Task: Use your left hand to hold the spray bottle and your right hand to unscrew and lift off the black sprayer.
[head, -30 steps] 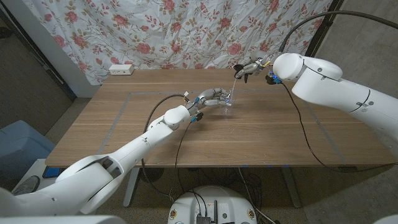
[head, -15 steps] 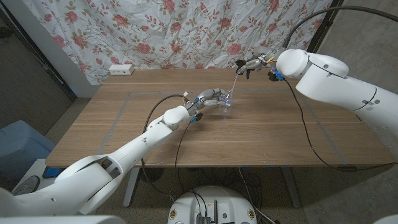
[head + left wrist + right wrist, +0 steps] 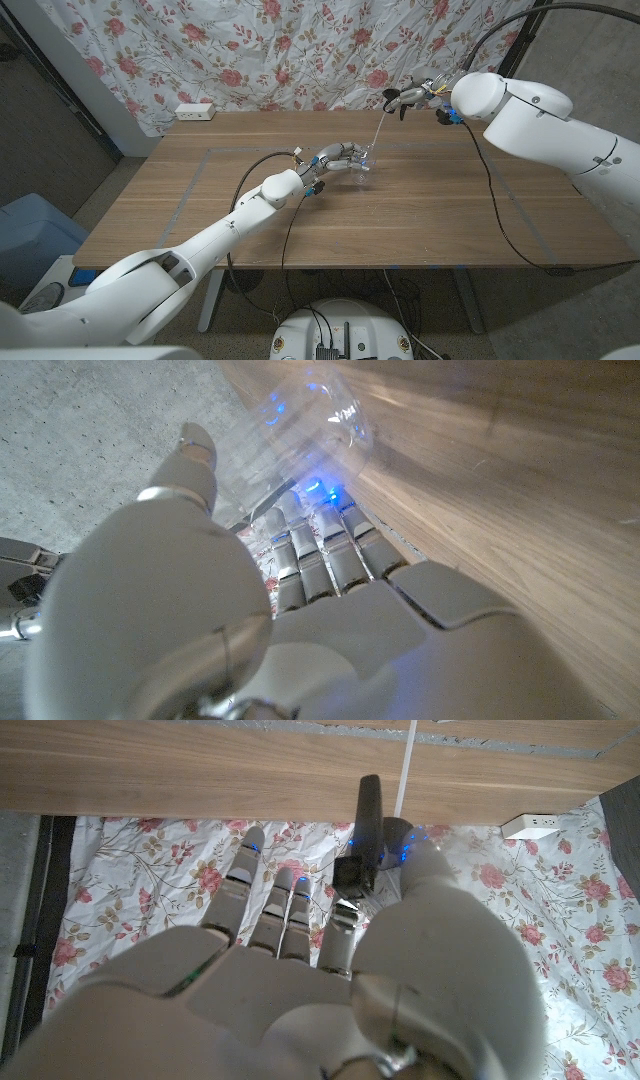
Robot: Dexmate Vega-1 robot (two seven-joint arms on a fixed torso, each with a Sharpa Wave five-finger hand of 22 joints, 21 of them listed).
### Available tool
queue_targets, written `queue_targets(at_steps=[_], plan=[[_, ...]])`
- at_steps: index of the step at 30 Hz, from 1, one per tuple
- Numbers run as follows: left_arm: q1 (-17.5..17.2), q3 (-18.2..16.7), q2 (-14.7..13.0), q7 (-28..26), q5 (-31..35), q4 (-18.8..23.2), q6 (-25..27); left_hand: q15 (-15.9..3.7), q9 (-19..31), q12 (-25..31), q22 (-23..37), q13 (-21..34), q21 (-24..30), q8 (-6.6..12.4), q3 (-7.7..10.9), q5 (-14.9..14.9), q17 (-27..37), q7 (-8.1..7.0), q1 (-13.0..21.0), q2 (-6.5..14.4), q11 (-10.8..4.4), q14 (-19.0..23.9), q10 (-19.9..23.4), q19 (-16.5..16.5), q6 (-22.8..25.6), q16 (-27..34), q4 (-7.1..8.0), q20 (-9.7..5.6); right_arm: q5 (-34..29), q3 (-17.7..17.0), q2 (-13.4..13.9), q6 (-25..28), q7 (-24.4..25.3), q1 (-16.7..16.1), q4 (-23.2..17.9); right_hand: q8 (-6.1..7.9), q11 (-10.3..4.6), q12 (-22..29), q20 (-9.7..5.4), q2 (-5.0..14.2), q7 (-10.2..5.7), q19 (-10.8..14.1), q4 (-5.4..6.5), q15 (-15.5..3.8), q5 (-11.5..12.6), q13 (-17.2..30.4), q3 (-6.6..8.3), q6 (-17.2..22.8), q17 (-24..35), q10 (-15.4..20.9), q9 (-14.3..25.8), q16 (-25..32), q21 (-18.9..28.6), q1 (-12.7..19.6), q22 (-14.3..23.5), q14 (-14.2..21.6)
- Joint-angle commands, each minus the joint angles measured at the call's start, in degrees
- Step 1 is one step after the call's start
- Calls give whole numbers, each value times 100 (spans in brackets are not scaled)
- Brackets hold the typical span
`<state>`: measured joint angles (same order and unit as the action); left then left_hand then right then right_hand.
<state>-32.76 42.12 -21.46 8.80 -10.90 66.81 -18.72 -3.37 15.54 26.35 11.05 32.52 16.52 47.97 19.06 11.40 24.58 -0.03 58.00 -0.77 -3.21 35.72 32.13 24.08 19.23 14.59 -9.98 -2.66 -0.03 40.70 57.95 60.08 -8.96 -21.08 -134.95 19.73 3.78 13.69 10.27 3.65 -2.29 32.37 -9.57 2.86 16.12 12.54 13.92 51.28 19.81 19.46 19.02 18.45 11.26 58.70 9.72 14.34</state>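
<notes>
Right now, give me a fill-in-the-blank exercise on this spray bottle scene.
1. The left hand grips the clear plastic spray bottle on the wooden ____.
2. The right hand holds the black sprayer ____ the bottle.
3. The sprayer's thin tube hangs down toward the ____.

Missing words: table; above; bottle
</notes>
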Motion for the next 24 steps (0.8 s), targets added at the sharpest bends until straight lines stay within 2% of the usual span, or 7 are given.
queue_targets(at_steps=[1, 15, 24], plan=[[-17, -14, -70, -1, 25, 84, 51, -762, 27, 22, 24, 651, 22, 1865, 49, 37, 17, -360, -80, 724, -641, -2, 682, 26, 387, -14, 13, -9, 122, -201, 68, 7, 177, -70, -74, 22, 8, -4, -6, -3, -32, 26, 15, 11, 30, 18, 45, 26, 34, 40, 34, 32, -3, 76, 13, 24], [-163, -91, -255, -145, 58, 334, 225, -765, 22, 12, 24, 655, -8, 1868, 42, 37, 27, -398, -79, 723, -672, -56, 665, -49, 376, -29, 13, 12, 527, -669, 65, -115, 444, -316, -141, 15, 13, -12, 4, 8, -11, 41, 15, 11, 36, 20, 51, 30, 48, 49, 41, 40, -2, 101, 13, 25], [-316, -187, -346, -313, 22, 498, 299, -777, 13, -10, 26, 644, -51, 1870, 14, 32, 41, -453, -99, 701, -753, -139, 636, -162, 375, -50, 19, 123, 553, -599, 104, -7, 568, -267, -158, 3, 6, -16, 3, 12, -28, 39, 13, 6, 40, 21, 54, 15, 56, 55, 44, 45, -5, 120, 14, 24]])
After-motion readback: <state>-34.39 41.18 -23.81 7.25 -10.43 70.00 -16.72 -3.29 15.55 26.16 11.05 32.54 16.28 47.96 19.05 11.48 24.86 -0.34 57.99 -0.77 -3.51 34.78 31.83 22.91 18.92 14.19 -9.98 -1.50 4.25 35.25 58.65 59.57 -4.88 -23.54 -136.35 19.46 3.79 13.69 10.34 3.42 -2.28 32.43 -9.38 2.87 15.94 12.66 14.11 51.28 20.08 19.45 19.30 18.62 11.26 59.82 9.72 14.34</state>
